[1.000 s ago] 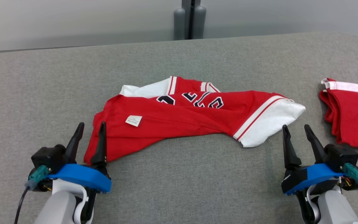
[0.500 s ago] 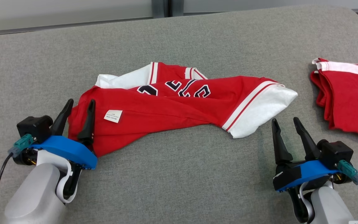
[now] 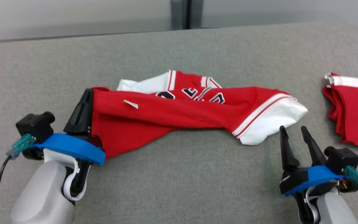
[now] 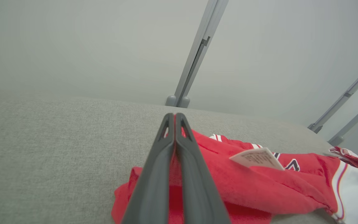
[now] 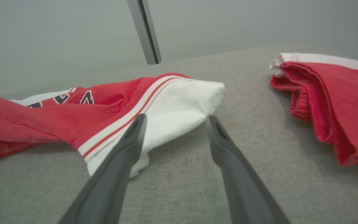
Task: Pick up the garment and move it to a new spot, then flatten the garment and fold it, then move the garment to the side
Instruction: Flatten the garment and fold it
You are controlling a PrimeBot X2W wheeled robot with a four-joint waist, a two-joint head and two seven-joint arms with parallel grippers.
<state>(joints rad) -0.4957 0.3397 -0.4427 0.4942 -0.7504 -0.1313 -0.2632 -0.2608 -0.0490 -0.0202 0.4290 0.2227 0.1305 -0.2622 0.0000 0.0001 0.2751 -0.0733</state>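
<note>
head / garment: red jersey (image 3: pixel 182 113) with dark lettering, lying crumpled across the middle of the grey padded surface (image 3: pixel 179 180), long axis left to right.
head / left gripper: left gripper (image 3: pixel 87 93) clamped on the garment's left edge, fingers pressed together. The red cloth is raised at that corner and runs taut toward the middle.
head / care tag: white care tag (image 3: pixel 130 104) on the red cloth just right of the left gripper, tilted.
head / white sleeve: white sleeve (image 3: pixel 275 119) with red-and-white striped trim forms the garment's right end and is puffed up and creased.
head / right gripper: right gripper (image 3: pixel 292 129) released, fingers spread and holding nothing, tips just below and right of the white sleeve.
head / second garment: second red garment (image 3: pixel 353 115) with a white band, folded at the right edge, apart from the jersey.
head / backdrop: pale wall with a grey post (image 3: pixel 182 14) behind the surface.
left wrist / grip: both fingers (image 4: pixel 154 174) meet along their length, with a thin strip of red cloth pinched between them.
left wrist / garment: the rest of the jersey spreads right of the fingers, care tag standing up off the cloth.
right wrist / fingers: wide apart, with grey surface between them.
right wrist / sleeve: white sleeve sits just past the tips. One finger overlaps the striped trim; contact can't be told.
right wrist / second garment: folded red pile at right, well clear of the fingers.
</note>
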